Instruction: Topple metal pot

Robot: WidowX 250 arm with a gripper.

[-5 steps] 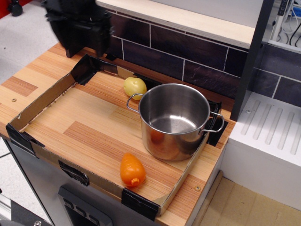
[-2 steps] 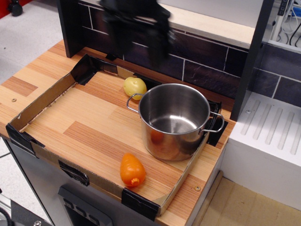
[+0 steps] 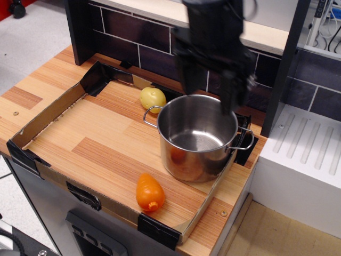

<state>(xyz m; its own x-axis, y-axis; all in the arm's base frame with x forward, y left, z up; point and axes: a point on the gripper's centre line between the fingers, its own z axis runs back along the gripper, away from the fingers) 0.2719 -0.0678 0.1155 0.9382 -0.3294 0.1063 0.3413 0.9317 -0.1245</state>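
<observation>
The metal pot (image 3: 197, 140) is a shiny steel cylinder with two wire loop handles. It stands upright and empty at the right end of the cardboard tray (image 3: 47, 114). My black gripper (image 3: 209, 89) is blurred and hangs just above the pot's far rim. Its two fingers stand apart, so it is open and holds nothing. The right fingertip (image 3: 229, 101) reaches down to about rim height at the pot's back right. I cannot tell if it touches the pot.
A yellow toy potato (image 3: 153, 97) lies just behind the pot's left handle. An orange toy vegetable (image 3: 149, 193) lies near the tray's front wall. A dark tiled wall with a shelf (image 3: 256, 32) runs behind. A white ribbed drainer (image 3: 309, 152) is to the right.
My gripper has swept from the far left corner rightward along the back wall to above the pot's far rim. The pot and toys have not moved.
</observation>
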